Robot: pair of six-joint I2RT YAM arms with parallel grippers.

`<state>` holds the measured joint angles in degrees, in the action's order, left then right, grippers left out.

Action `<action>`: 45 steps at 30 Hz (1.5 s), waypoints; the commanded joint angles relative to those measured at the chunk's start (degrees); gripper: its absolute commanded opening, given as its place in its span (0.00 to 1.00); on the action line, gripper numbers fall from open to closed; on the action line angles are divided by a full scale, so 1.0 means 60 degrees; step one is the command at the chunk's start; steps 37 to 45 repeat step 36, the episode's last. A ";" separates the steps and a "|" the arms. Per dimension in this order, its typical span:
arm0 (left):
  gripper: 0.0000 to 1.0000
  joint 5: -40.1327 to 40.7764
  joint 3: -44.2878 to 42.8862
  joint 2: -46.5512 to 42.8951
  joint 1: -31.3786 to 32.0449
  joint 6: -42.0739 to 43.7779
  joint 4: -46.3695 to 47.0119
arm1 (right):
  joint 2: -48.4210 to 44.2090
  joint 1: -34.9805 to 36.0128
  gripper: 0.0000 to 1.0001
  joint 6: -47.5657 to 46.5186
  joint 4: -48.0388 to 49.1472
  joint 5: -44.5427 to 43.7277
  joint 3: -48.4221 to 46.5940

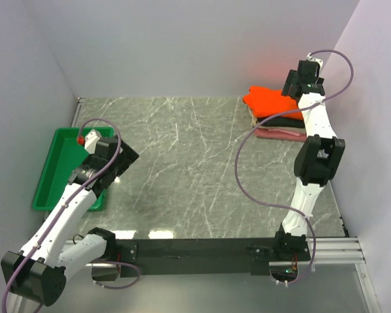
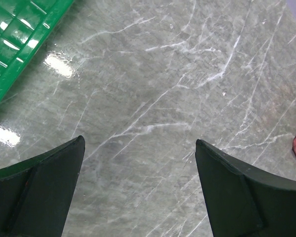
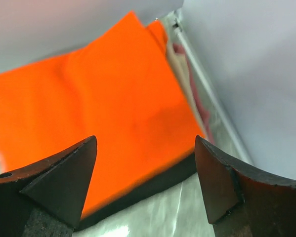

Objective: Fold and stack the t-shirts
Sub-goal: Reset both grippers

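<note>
A folded bright orange t-shirt (image 1: 268, 101) lies on top of a stack at the table's far right, over a black shirt (image 1: 283, 121), a beige one and a pink one (image 1: 278, 134). In the right wrist view the orange shirt (image 3: 98, 108) fills the frame, with the black shirt (image 3: 152, 185) edging out below it. My right gripper (image 1: 294, 83) hovers just above the stack's right side, open and empty (image 3: 145, 143). My left gripper (image 1: 120, 156) is open and empty (image 2: 139, 143) above bare table near the tray.
A green plastic tray (image 1: 61, 168) sits at the table's left edge, its corner showing in the left wrist view (image 2: 19, 34). White walls close in the back and right, close to the stack. The marble tabletop (image 1: 195, 169) lies between the arms.
</note>
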<state>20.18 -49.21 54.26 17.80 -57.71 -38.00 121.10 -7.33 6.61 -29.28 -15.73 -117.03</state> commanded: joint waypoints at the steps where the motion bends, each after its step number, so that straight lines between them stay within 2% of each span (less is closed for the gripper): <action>1: 0.99 -0.0112 -0.0177 -0.0458 -0.0037 0.0068 0.0078 | -0.2407 0.0372 0.86 0.0786 0.0250 0.0072 0.1102; 3: 0.99 -0.0199 -0.0119 -0.0736 -0.0037 0.0068 0.0107 | -0.3332 0.0592 0.86 0.1253 0.0512 0.0320 0.2756; 5: 0.99 -0.0244 -0.0046 -0.0971 -0.0037 0.0024 0.0093 | -0.4899 0.0753 0.86 0.1577 0.0908 0.0612 0.4698; 7: 0.99 -0.0259 0.0071 -0.1337 -0.0037 0.0053 0.0078 | -0.6563 0.1060 0.86 0.1914 0.1552 0.1184 0.5993; 8: 0.99 -0.0273 0.0173 -0.1454 -0.0037 0.0097 0.0151 | -0.7140 0.1177 0.86 0.2061 0.1714 0.1258 0.7174; 11: 0.99 -0.0609 0.0628 -0.1836 -0.0037 -0.0019 0.0327 | -0.9104 0.1909 0.87 0.2778 0.2360 0.1318 0.9199; 14: 0.99 -0.1122 0.0834 -0.1982 -0.0037 -0.0049 0.0240 | -1.0760 0.2554 0.89 0.3277 0.2258 0.1171 1.0727; 19: 0.99 -0.0889 0.1038 -0.2509 -0.0037 -0.0457 -0.0331 | -1.3222 0.2585 0.90 0.3893 0.2096 0.1434 1.2821; 23: 0.99 -0.0918 0.1287 -0.3459 -0.0037 -0.0386 -0.0332 | -1.4717 0.2599 0.91 0.3747 0.2038 0.0910 1.3833; 26: 0.99 -0.0320 0.1463 -0.3973 -0.0037 -0.0707 -0.0478 | -1.5348 0.2614 0.93 0.3353 0.1775 0.0848 1.4086; 29: 0.99 0.0283 0.1536 -0.4208 -0.0037 -0.1030 -0.0479 | -1.5305 0.2599 0.95 0.3629 0.1146 0.0584 1.3866; 32: 0.99 0.0356 0.1464 -0.4093 -0.0037 -0.0899 -0.0113 | -1.5188 0.2599 0.95 0.3673 0.1173 0.0542 1.3851; 36: 0.99 0.0663 0.0996 -0.3770 -0.0037 -0.0782 -0.0448 | -1.5421 0.2599 0.96 0.3980 0.1494 -0.0161 1.3983; 45: 0.99 0.0663 0.0996 -0.3770 -0.0037 -0.0782 -0.0448 | -1.5421 0.2599 0.96 0.3980 0.1494 -0.0161 1.3983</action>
